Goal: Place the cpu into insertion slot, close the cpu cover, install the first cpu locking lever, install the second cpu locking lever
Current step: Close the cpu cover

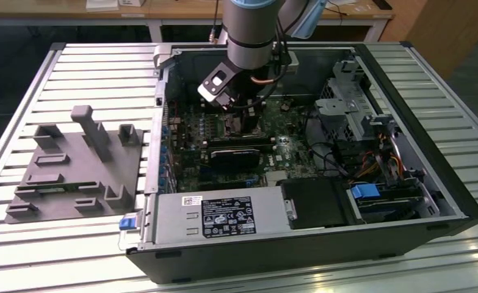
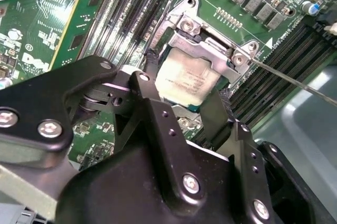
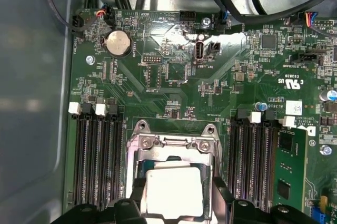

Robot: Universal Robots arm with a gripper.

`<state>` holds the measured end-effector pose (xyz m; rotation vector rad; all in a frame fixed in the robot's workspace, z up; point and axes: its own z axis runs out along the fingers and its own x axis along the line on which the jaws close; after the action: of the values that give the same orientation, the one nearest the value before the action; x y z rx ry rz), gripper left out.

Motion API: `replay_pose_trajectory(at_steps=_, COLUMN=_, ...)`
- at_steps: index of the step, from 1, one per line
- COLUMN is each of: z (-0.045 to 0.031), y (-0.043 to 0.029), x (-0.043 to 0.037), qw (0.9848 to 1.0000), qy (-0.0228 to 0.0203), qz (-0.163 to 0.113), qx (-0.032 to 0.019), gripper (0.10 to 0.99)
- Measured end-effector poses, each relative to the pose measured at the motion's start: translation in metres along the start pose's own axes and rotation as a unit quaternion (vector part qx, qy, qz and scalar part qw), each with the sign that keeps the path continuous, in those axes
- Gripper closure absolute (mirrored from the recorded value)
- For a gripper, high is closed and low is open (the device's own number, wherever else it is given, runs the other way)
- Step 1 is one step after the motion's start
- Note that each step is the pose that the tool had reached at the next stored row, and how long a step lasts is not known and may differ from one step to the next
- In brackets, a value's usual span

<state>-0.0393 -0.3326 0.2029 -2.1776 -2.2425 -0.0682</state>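
Note:
In both wrist views the cpu (image 2: 187,76) (image 3: 174,188), a flat square chip with a silver-grey top, sits between my gripper's (image 2: 184,91) (image 3: 176,196) black fingers (image 2: 149,68), which are open at its two sides. It rests slightly tilted in the insertion slot (image 3: 140,165), whose dark inside shows beside the chip. The silvery cpu cover (image 2: 210,45) (image 3: 174,142) stands back at the hinge side of the socket. A thin locking lever (image 2: 295,79) sticks out away from the socket. In the exterior view the gripper (image 1: 243,119) reaches down into the open computer case.
Long black memory slots (image 3: 97,155) flank the socket on both sides, and a green card (image 3: 289,166) stands in one. A power supply (image 1: 214,217), drive cage (image 1: 348,97) and cables (image 1: 328,159) crowd the case. A grey fixture (image 1: 76,165) lies on the slatted table at the exterior view's left.

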Motion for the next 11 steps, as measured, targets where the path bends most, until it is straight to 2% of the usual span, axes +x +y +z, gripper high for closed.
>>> replay_pose_trajectory(at_steps=7, z=0.0022, y=-0.0001, x=0.0003, qw=1.0000, qy=-0.0023, qz=0.000, qx=0.0000, gripper=0.486)
replay_pose_trajectory(at_steps=11, z=0.0030, y=0.0000, x=0.0016, qw=1.0000, qy=-0.0059, qz=0.000, qx=0.0001, gripper=0.486)
